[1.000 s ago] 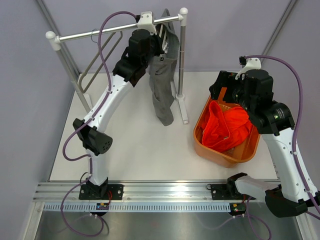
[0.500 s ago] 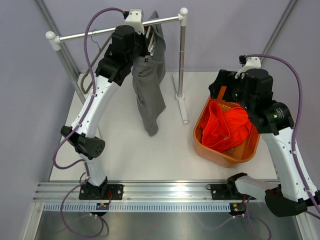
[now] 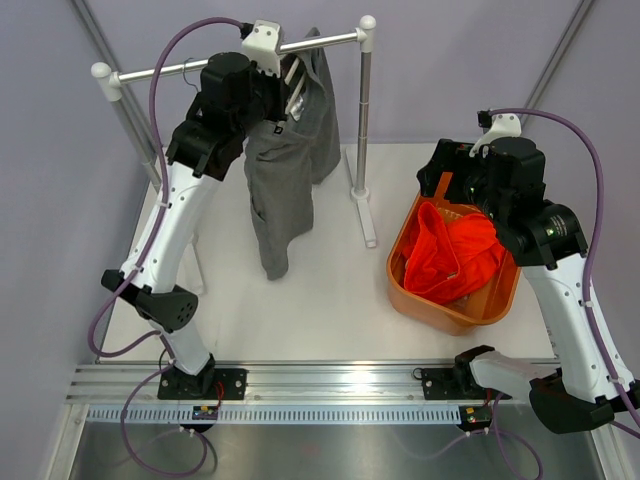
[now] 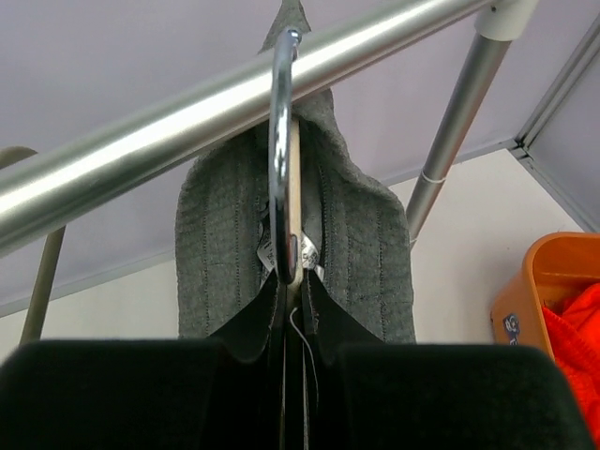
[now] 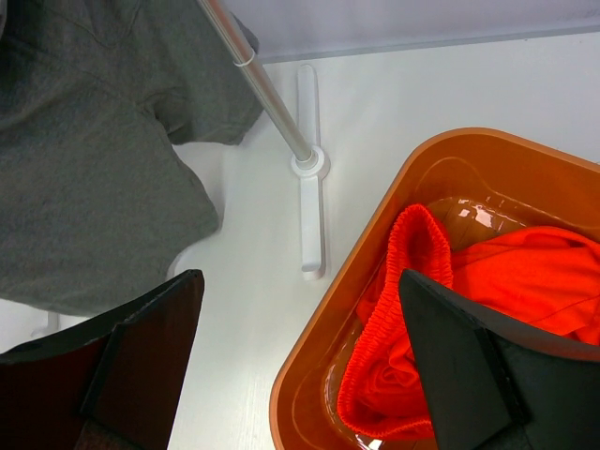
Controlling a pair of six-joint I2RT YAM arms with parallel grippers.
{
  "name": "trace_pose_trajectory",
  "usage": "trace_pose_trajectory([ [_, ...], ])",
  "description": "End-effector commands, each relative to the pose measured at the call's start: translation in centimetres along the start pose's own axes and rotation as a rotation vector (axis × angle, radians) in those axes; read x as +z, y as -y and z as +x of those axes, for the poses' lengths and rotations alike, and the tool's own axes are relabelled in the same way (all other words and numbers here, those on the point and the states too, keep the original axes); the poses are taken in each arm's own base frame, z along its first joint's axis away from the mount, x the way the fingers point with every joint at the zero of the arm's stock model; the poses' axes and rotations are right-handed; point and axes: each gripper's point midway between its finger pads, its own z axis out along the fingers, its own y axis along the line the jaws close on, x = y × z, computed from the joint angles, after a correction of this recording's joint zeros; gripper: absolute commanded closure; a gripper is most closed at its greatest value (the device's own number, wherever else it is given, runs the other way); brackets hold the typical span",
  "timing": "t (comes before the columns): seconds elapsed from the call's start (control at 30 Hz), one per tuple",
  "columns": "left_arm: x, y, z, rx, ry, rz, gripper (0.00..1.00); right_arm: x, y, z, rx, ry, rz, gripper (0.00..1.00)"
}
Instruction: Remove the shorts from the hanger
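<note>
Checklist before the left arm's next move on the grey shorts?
1. Left gripper shut on the hanger: ok.
2. Hanger hook off the rail: not ok, it hangs on it.
3. Grey shorts free of the hanger: not ok.
4. Right gripper open, away from the rail: ok.
5. Orange shorts inside bin: ok.

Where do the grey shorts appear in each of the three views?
Top external: grey shorts hang upper centre-left, under the rail.
Left wrist: grey shorts at centre, behind the hanger hook.
Right wrist: grey shorts fill the upper left.
Shared landmark: the rack's upright post, right of them everywhere.
</note>
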Motion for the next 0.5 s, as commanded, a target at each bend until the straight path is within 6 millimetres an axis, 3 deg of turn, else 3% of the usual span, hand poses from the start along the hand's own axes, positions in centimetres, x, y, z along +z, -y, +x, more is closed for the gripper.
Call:
trace_pose_trajectory([
  [0.0,-3.6,0.6,-5.1,0.029,0.151,0.063,1.0,-0.3,-0.4,-1.4,0.011,0.052,-0.026,0.06],
  [0.33,-5.7,1.7,-2.7,0.068,0.061,0.143,1.0,-0.4,-1.4,-0.7,-0.011,-0.003,-0.078,0.08],
  [0.47,-7.7,2.6,-1.9,0.052,0.037,0.208,1.0,-0.1,-2.8,0.0,-0.006,-0.049,-0.149,0.13],
])
